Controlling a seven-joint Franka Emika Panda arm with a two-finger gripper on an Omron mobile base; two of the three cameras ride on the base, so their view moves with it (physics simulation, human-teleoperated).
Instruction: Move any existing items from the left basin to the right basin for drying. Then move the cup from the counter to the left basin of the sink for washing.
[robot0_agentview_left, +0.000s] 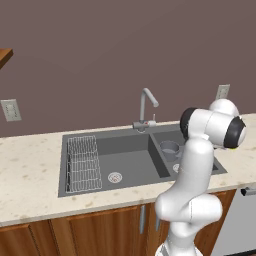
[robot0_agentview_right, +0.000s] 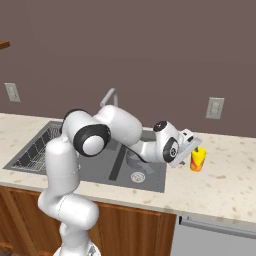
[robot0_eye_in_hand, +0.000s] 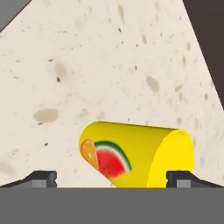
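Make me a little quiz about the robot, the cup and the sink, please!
1. True or false: the saucepan sits in the right basin.
2. Where does the cup stand? A) in the left basin B) on the counter C) on the rack
3. Fill in: the gripper is ____, with one finger at the cup's mouth and the other outside the cup.

Key: 1 true; 2 B; 3 open.
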